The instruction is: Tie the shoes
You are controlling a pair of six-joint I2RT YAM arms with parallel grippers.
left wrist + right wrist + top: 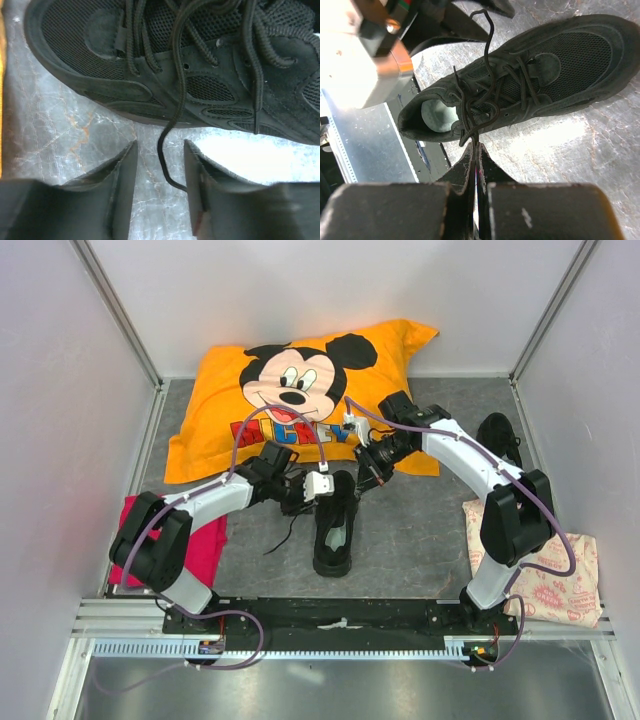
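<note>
White panel walls (330, 290) close in three sides, joined by aluminium posts (118, 308) at the corners. The grey marbled tabletop (420, 530) shines under bright light. An orange Mickey Mouse pillow (215, 390) lies at the back, a magenta cloth (205, 550) at the left and a cream printed cloth (570, 585) at the right.

Shoe (333, 530) at centre, pillow (220, 410) behind it, second shoe (497, 435) far right, cloth (205, 545) left

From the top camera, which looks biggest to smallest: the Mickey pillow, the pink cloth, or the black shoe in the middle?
1. Mickey pillow, by far the biggest.
2. Pink cloth, though the left arm hides part of it.
3. Black shoe in the middle, the smallest showing.
</note>
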